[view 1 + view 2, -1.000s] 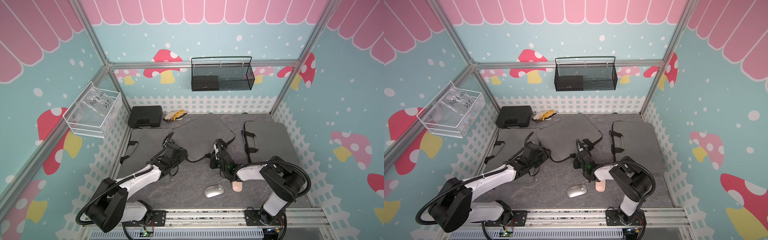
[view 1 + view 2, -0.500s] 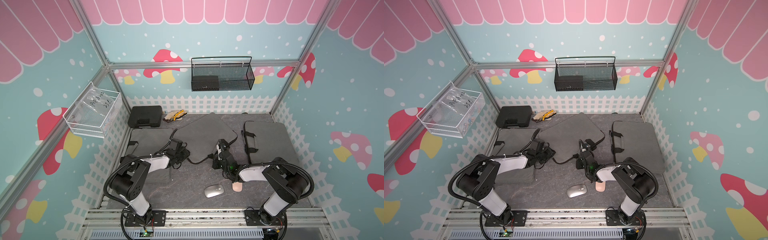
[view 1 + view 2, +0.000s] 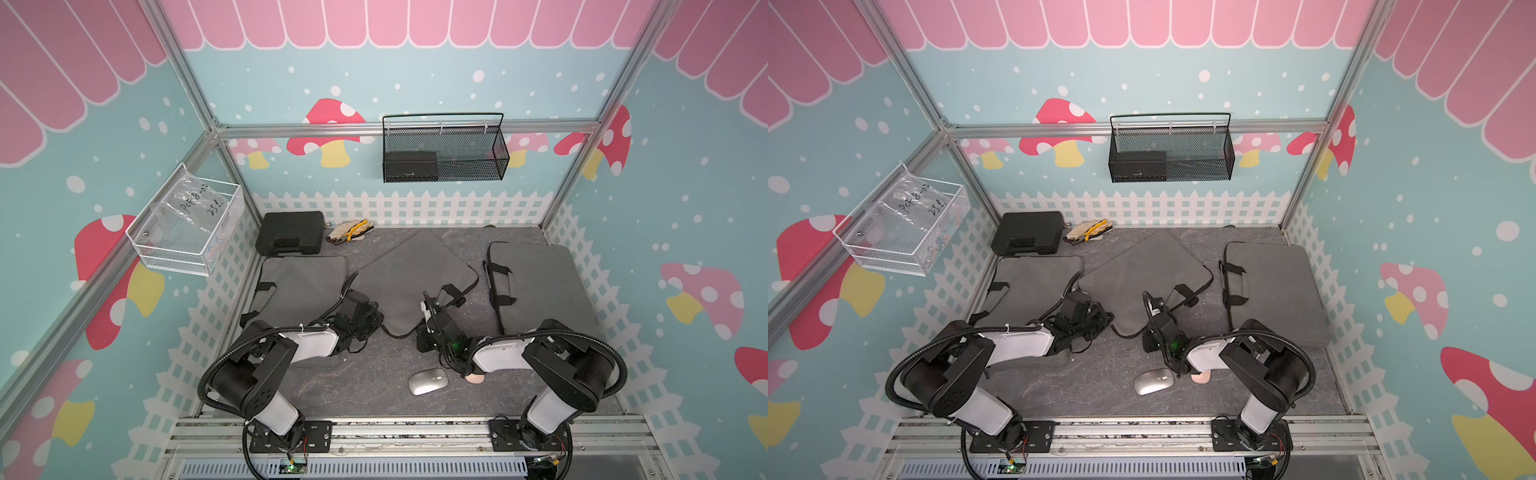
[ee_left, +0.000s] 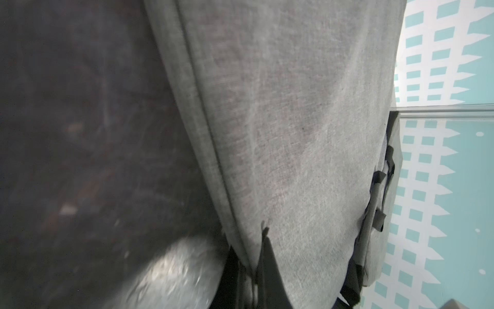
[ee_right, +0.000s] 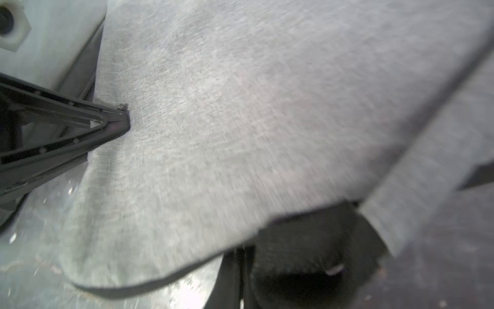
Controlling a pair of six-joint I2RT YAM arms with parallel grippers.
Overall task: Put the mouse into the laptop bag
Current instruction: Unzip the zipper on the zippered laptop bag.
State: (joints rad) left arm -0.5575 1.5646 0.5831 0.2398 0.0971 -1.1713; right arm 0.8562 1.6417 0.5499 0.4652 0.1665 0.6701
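While the left gripper (image 3: pixel 372 319) is squeezed tight on the near edge of the middle laptop bag (image 3: pixel 415 278), the right gripper (image 3: pixel 420 337) pinches the black strap of that bag's handle, closed tight too. The mouse (image 3: pixel 428 381) lies on the grey table (image 3: pixel 353 390), just in front of the right arm, outside the bag. Only the top views show the mouse. The right wrist view shows the black handle strap at the edge of the grey cloth. Other grey bags (image 3: pixel 536 282) lie to each side, inside mushroom-painted walls (image 3: pixel 415 83).
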